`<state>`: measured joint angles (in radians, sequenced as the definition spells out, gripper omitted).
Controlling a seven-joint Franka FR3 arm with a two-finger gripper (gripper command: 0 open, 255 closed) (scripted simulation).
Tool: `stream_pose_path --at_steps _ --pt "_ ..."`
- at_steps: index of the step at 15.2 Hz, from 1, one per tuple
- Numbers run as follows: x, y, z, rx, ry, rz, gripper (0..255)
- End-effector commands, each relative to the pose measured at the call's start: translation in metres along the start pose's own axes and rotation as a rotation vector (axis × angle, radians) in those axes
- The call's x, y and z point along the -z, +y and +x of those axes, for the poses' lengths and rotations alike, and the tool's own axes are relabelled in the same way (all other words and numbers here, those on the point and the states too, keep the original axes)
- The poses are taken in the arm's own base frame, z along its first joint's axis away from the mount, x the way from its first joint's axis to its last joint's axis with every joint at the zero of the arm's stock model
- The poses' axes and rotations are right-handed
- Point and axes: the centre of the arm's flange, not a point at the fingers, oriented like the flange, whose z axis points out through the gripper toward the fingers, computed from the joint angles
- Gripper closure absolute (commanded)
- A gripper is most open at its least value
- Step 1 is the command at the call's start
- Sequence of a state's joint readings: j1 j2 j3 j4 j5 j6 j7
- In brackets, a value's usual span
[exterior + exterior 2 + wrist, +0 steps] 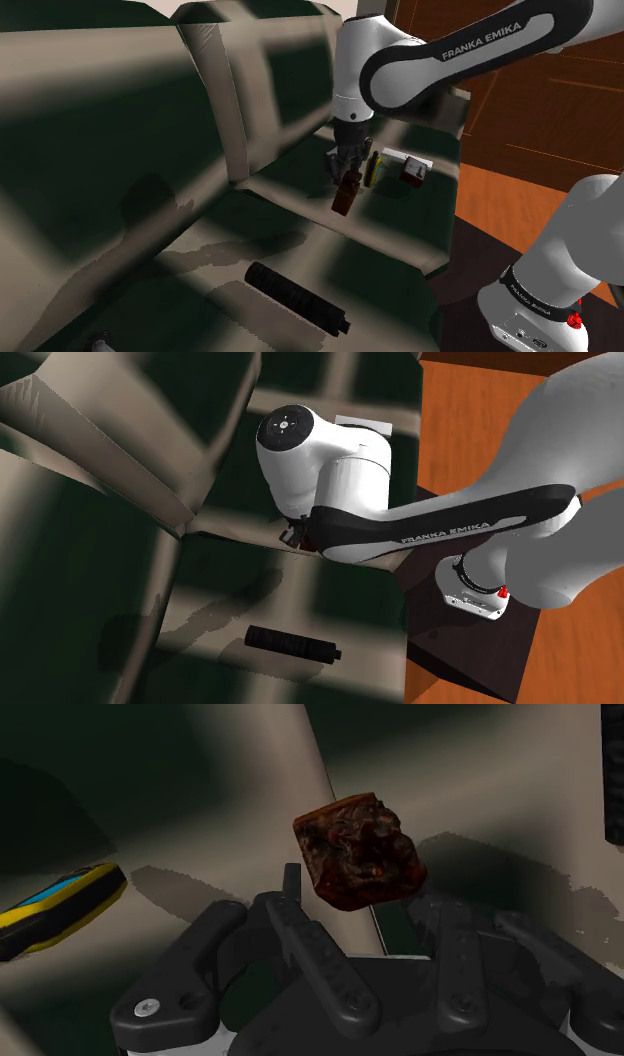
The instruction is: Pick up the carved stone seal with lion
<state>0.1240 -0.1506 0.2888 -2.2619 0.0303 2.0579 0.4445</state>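
The carved seal (345,194) is a dark reddish-brown block with a rough carved top. It hangs upright under my black gripper (346,176), a little above the sofa seat. In the wrist view the seal (358,850) sits between the two fingers, and the gripper (352,894) is shut on its upper part. One finger (291,882) presses its side; both are largely in view. The seal's shadow falls on the cushion beneath it.
A green and beige checked sofa (120,150) carries everything. A yellow and black device (372,168) and a red and white box (413,172) lie just beyond the gripper. A black cylinder (295,298) lies nearer the seat's front. Orange-brown floor (520,200) is to the shoulder view's right.
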Motion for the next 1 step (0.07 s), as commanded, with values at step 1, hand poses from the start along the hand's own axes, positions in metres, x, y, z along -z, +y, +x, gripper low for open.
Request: stream_pose_path --at_steps 1 --pt "0.0030 0.0010 -0.0004 0.000 0.000 0.000 255"
